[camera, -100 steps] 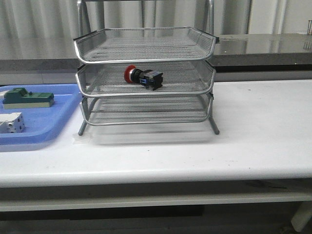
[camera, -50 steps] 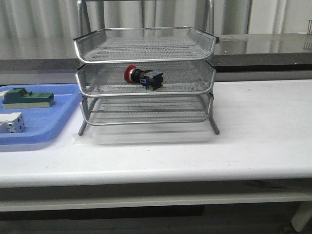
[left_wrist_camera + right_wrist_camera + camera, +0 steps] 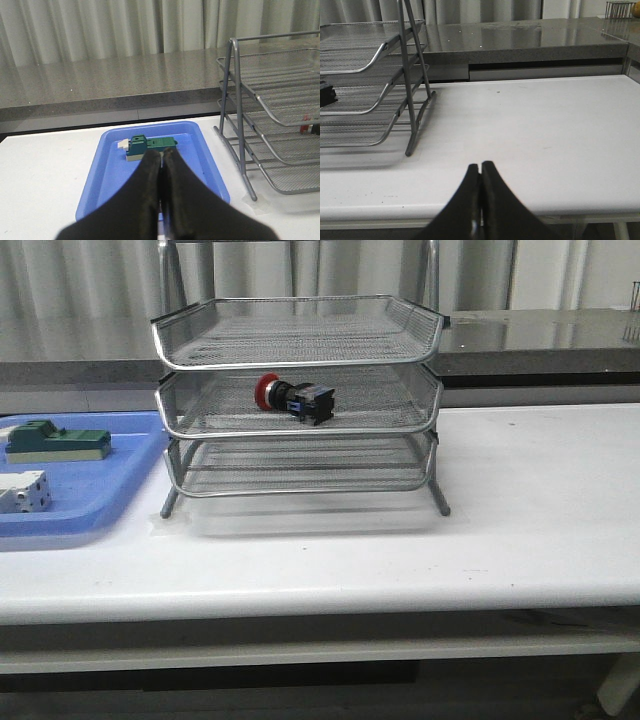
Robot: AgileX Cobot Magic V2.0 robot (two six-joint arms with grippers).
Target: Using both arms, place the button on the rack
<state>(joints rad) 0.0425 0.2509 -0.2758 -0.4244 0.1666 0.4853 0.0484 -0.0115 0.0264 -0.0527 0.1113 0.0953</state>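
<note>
The button (image 3: 294, 398), red-headed with a black and blue body, lies on its side in the middle tray of the silver wire rack (image 3: 300, 400). Neither arm shows in the front view. My left gripper (image 3: 161, 154) is shut with nothing in it, held above the blue tray (image 3: 112, 175), well left of the rack (image 3: 280, 125); a sliver of the button (image 3: 309, 129) shows at the picture's edge. My right gripper (image 3: 480, 166) is shut and empty over the white table near its front edge, right of the rack (image 3: 370, 95).
A flat blue tray (image 3: 110, 502) sits left of the rack holding a green block part (image 3: 58, 441) and a white block part (image 3: 22, 491). The white table (image 3: 540, 500) stretches to the right of the rack. A grey counter (image 3: 540, 340) runs behind.
</note>
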